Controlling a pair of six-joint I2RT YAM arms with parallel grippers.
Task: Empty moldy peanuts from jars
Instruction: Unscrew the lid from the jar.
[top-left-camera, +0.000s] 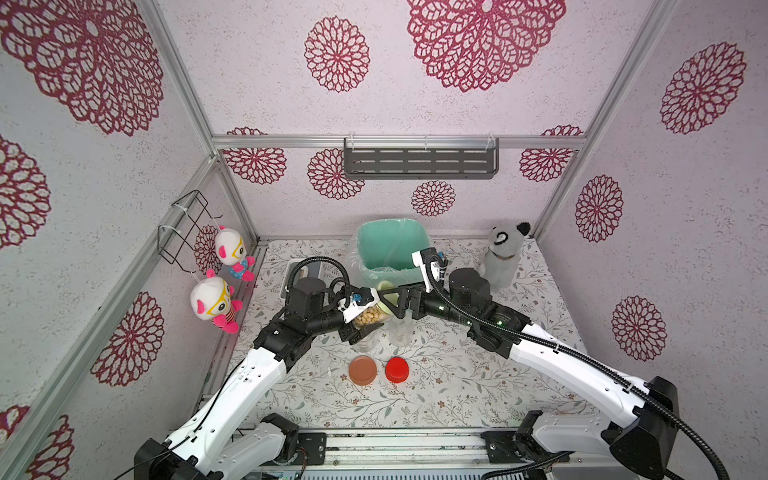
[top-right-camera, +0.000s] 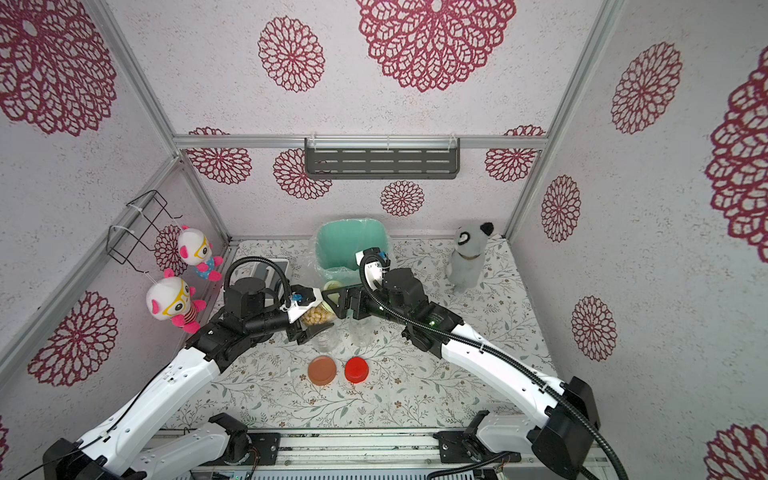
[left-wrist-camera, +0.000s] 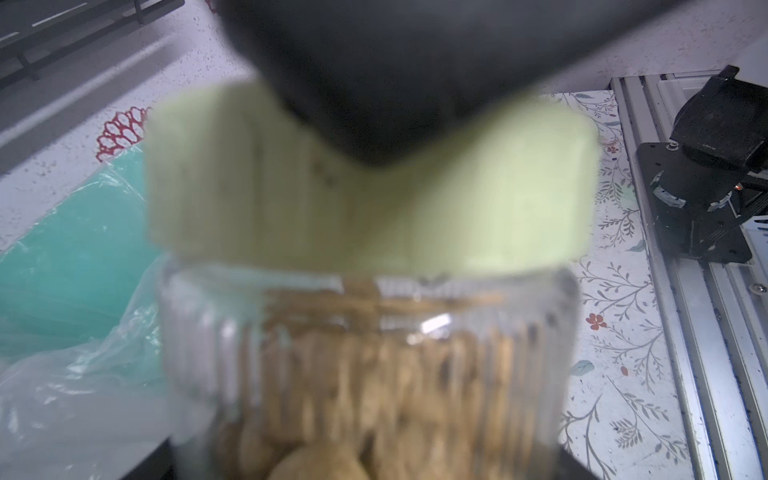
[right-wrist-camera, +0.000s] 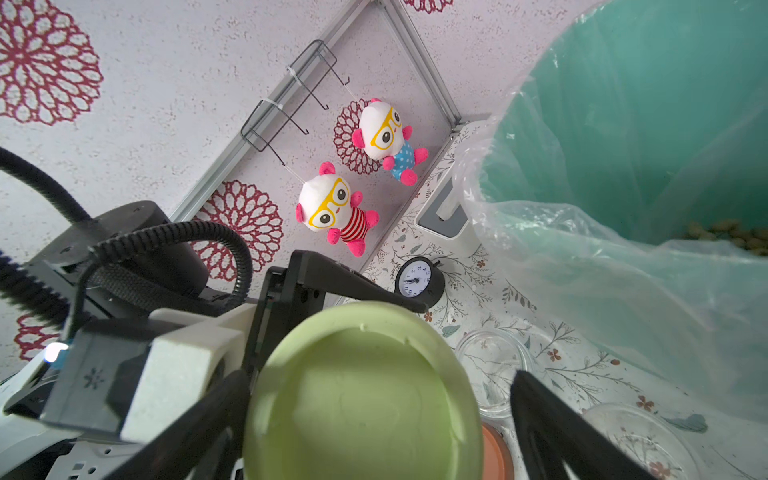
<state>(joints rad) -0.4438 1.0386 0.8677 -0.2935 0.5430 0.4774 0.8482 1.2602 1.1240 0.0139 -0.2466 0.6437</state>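
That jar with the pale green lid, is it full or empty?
Largely full: tan peanuts fill most of the clear jar, and its lid sits on it.

The floral-patterned surface (top-left-camera: 457, 399) carried a mint-green bin (top-left-camera: 370, 249) lined with clear plastic. On the bin's near side stood an empty clear jar (top-left-camera: 366, 344) and a second empty jar (top-left-camera: 400, 332). In front of them lay a brown lid (top-left-camera: 363, 370) and a red lid (top-left-camera: 397, 369), side by side but apart. A grey plush toy (top-left-camera: 503, 257) stood beside the bin, and a small round clock (right-wrist-camera: 419, 281) sat near it.

Tan peanuts (top-left-camera: 368, 318), pale-green lid (right-wrist-camera: 361, 395), red lid (top-left-camera: 397, 369), brown lid (top-left-camera: 363, 370), mint bin (top-left-camera: 386, 243)
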